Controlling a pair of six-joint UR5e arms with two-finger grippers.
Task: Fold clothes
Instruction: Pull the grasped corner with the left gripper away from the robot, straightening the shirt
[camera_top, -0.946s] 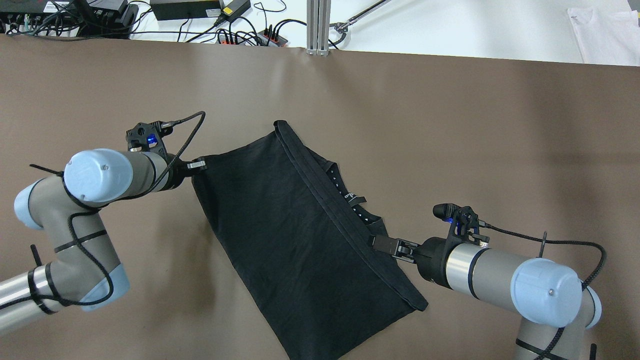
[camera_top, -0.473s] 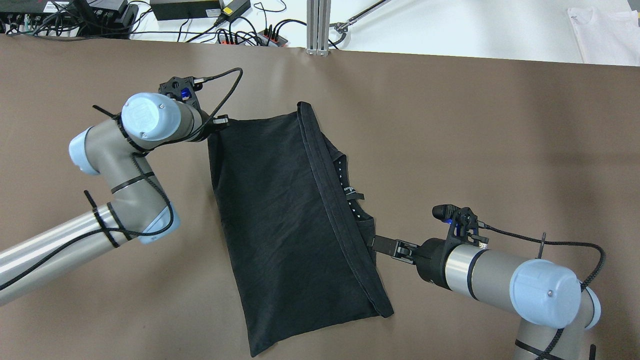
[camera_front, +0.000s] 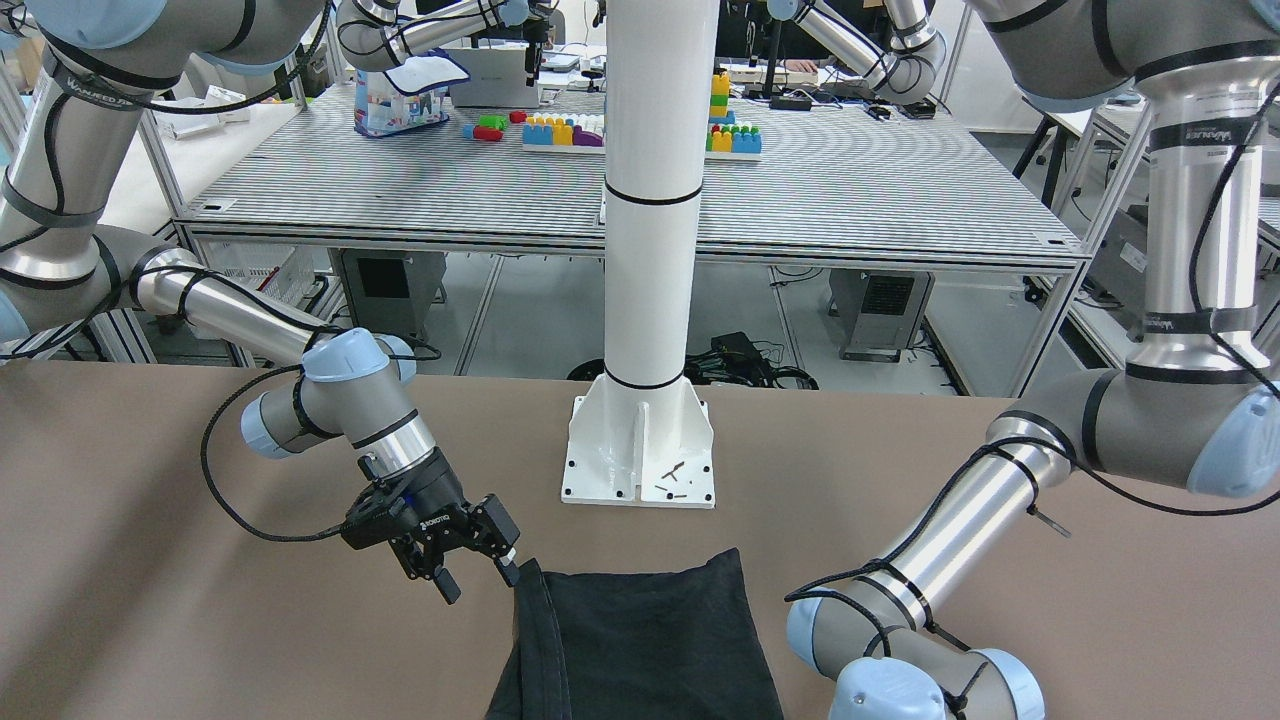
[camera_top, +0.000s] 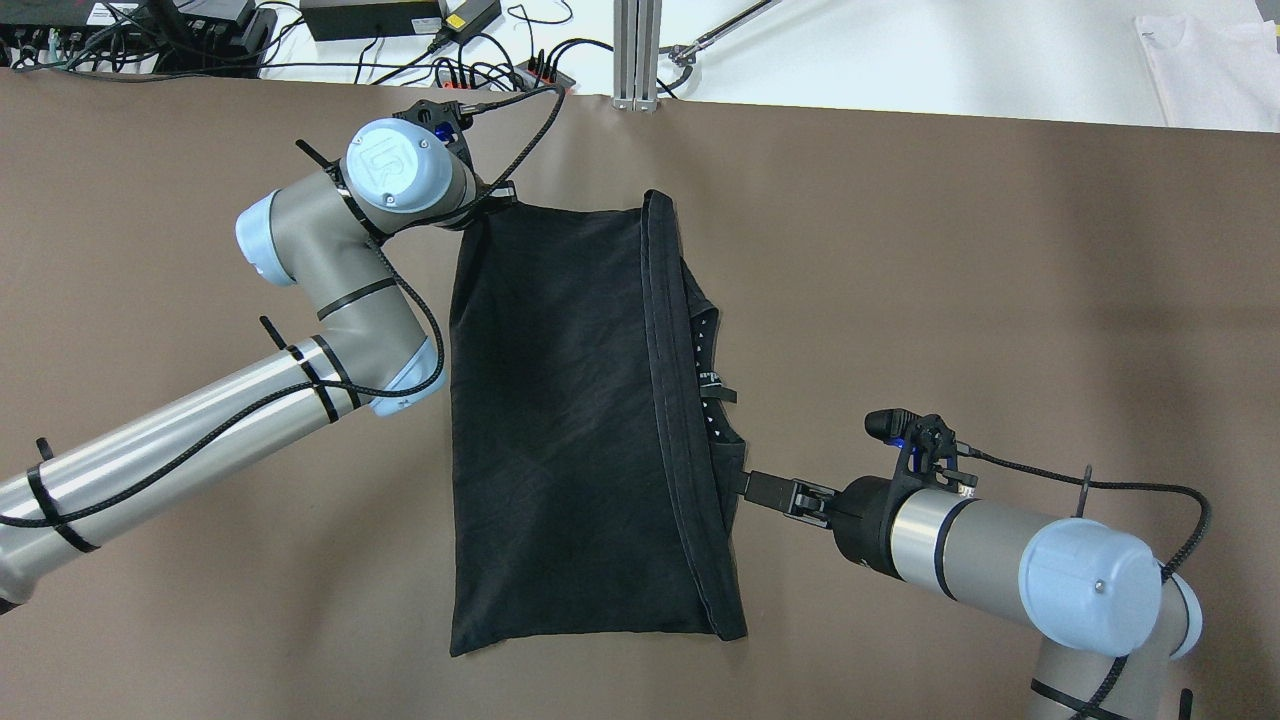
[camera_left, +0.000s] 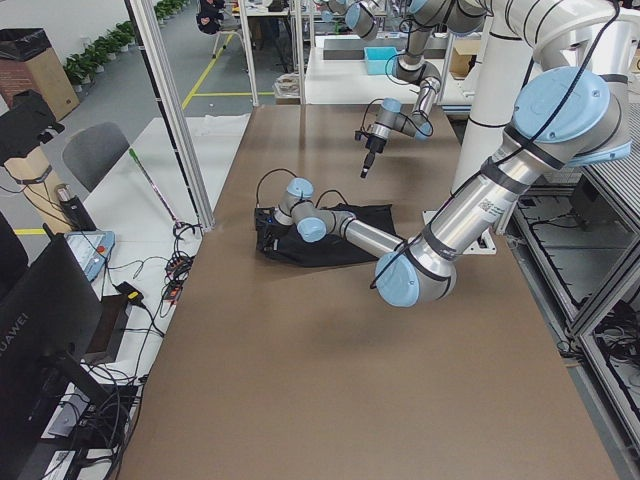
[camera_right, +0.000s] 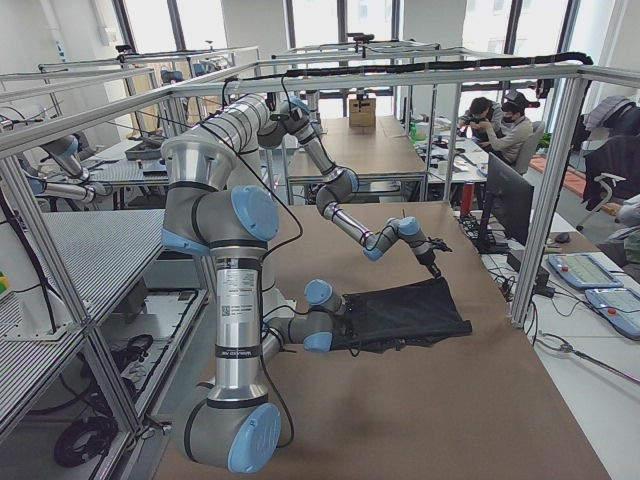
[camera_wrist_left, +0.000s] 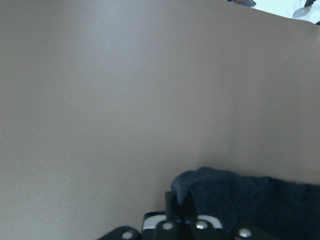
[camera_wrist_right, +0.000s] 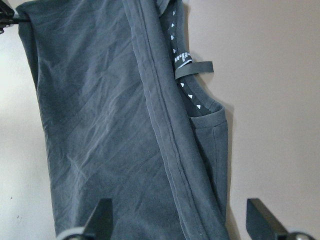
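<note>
Left: left gripper (camera_top: 503, 190) pinched tight on the far left corner of the clothes (camera_top: 560, 420). Centre: lies flat on the brown table (camera_top: 1000, 300), black, doubled hem along its right side. Right: right gripper (camera_top: 748, 485) spread open at that edge, hovering well above it.

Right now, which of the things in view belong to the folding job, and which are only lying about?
Belong to the job: black shirt on the brown table; left hand, shut on its far corner; right hand, open beside its edge.
Only lying about: white pole; toy bricks and patterned bag on the far table; power strip; white cloth.
</note>
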